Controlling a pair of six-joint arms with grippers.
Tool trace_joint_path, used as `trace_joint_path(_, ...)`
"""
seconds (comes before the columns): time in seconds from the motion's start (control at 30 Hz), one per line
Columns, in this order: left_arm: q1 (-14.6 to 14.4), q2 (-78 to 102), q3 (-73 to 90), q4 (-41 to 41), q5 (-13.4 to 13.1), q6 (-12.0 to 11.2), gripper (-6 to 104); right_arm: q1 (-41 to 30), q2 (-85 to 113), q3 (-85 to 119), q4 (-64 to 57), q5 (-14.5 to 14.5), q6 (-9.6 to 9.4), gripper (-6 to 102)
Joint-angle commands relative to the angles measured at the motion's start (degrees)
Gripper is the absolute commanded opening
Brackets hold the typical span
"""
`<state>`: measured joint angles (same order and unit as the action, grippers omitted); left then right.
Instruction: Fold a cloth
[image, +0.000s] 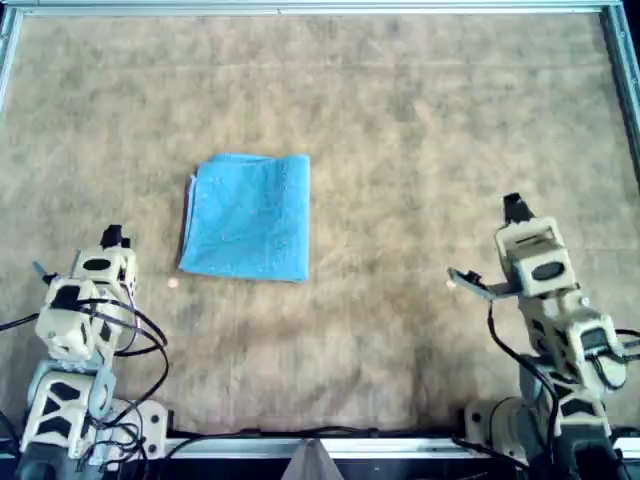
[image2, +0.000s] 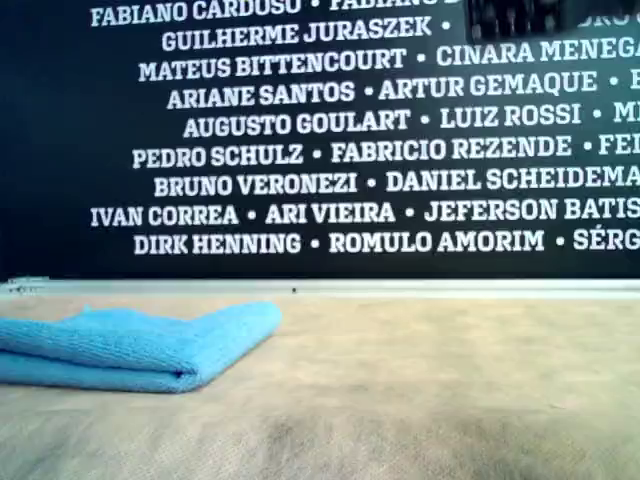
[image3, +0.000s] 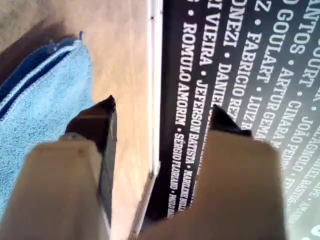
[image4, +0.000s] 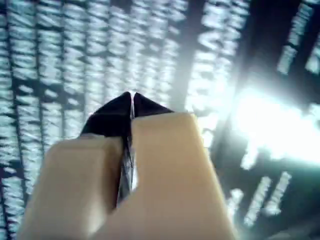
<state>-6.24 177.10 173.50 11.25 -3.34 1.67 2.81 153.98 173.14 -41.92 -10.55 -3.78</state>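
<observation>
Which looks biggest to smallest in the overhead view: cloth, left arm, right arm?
1. Right arm, though it is raised nearer the camera, so unsure.
2. Left arm, close to the right arm.
3. Cloth, folded flat on the table.

Bench (image: 420, 120) covered in mottled tan felt, pale metal rim (image: 300, 8) along its far edge, black wall (image2: 60, 150) printed with white names

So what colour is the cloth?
Light blue all over; the cloth shows best in the overhead view.
</observation>
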Motion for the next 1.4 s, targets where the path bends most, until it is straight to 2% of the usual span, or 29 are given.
trace_joint_path(0.0, 1.1, 1.0, -1.1, -0.3, -0.3, -0.3, 66, -0.8, 1.1, 0.9, -3.3, 0.2, -0.09, 0)
trace_joint_path(1.37, 1.1, 1.0, -1.1, -0.3, -0.3, -0.3, 66, 0.0, 0.4, 0.9, -2.5, -0.7, 0.44, -1)
